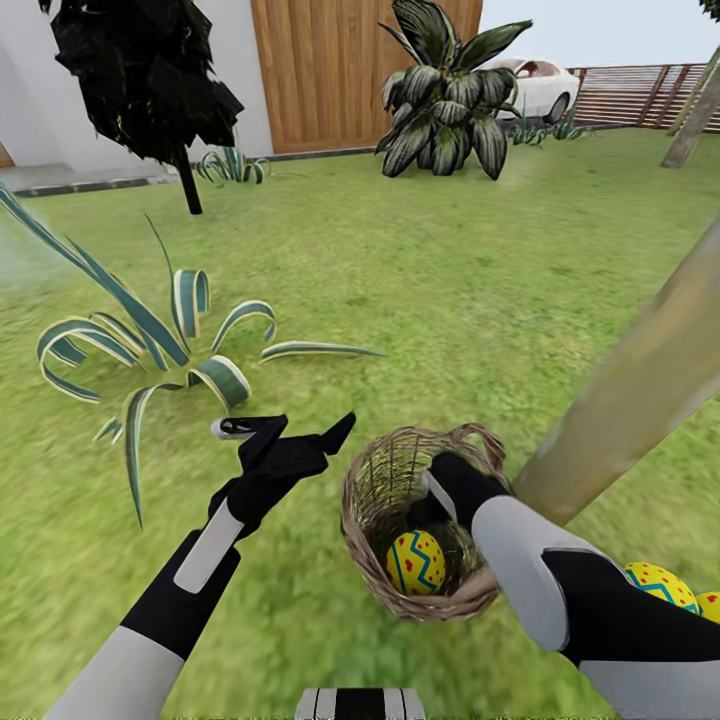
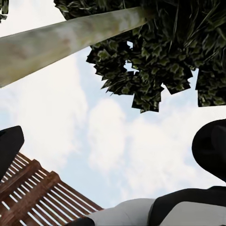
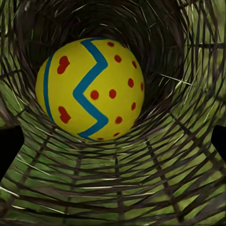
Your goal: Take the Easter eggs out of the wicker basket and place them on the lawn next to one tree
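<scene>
Two eggs (image 1: 668, 588) lay on the lawn (image 1: 450, 270) beside the tree (image 1: 640, 390), one egg (image 1: 416, 562) remained in the basket (image 1: 372, 478), where the right claw (image 1: 440, 497) reached, spread.

Basket (image 1: 400, 490) on lawn (image 1: 420, 280) w/ 1 egg (image 1: 416, 562) inside; trunk (image 1: 640, 390) just right; 2 eggs (image 1: 662, 585) by trunk base; agave (image 1: 150, 350) left.
</scene>
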